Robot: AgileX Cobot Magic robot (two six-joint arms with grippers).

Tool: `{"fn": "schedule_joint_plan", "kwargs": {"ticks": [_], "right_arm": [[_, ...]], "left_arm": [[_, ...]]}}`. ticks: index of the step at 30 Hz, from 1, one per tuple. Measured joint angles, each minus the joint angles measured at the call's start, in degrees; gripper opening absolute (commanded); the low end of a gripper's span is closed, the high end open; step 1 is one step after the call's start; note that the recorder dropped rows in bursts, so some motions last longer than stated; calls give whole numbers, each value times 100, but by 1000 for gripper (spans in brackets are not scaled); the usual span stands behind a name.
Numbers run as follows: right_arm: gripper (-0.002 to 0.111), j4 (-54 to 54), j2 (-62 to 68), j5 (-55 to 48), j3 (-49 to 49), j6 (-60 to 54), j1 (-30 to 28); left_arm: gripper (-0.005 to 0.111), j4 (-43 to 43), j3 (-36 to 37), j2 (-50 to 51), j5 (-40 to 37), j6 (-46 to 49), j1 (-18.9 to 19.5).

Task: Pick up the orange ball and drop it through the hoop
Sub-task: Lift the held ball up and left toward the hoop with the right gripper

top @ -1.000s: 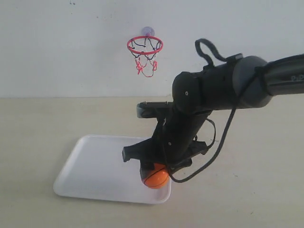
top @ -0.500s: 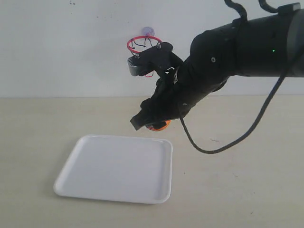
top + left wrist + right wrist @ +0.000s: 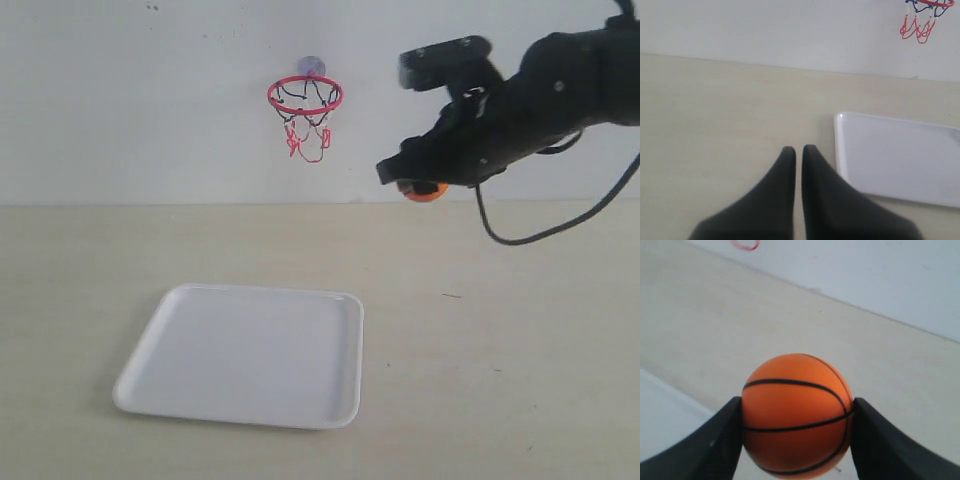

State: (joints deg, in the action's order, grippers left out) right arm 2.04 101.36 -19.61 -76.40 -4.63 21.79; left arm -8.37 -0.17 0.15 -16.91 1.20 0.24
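My right gripper (image 3: 418,186) is shut on the orange ball (image 3: 424,191) and holds it high in the air, right of the hoop (image 3: 305,95) and a little below its red ring. In the right wrist view the ball (image 3: 796,414) fills the space between the two black fingers (image 3: 715,447), with only a scrap of the red net (image 3: 745,245) at the frame's edge. The hoop hangs on the white wall by its clear suction cup (image 3: 310,66). My left gripper (image 3: 798,148) is shut on nothing, well above the table beside the tray (image 3: 900,157); the hoop's net (image 3: 920,22) shows in a corner.
A white tray (image 3: 160,345) lies on the beige table below and left of the ball, with nothing in it. The white wall (image 3: 150,110) stands behind the table. A black cable (image 3: 520,238) hangs from the right arm.
The right arm has lifted the ball off the tray's near right corner, up past the front of the hoop, and swung to the right, where it now holds the ball high beside the hoop.
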Motion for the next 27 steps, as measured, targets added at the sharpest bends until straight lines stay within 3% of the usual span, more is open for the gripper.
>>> {"fn": "schedule_joint_plan", "kwargs": {"ticks": [4, 9, 14, 19, 27], "right_arm": [[0, 1838, 0, 405, -12, -2264, -301], [0, 5231, 152, 47, -473, -5809, -378], [0, 8047, 803, -902, -1423, -7014, -813], [0, 8733, 1685, -1747, -2430, -7108, -918], [0, 8817, 2265, -1108, -3444, -7402, -709]], "left_arm": [[4, 0, 0, 0, 0, 0, 0], [4, 0, 0, 0, 0, 0, 0], [4, 0, 0, 0, 0, 0, 0], [4, 0, 0, 0, 0, 0, 0], [4, 0, 0, 0, 0, 0, 0]]}}
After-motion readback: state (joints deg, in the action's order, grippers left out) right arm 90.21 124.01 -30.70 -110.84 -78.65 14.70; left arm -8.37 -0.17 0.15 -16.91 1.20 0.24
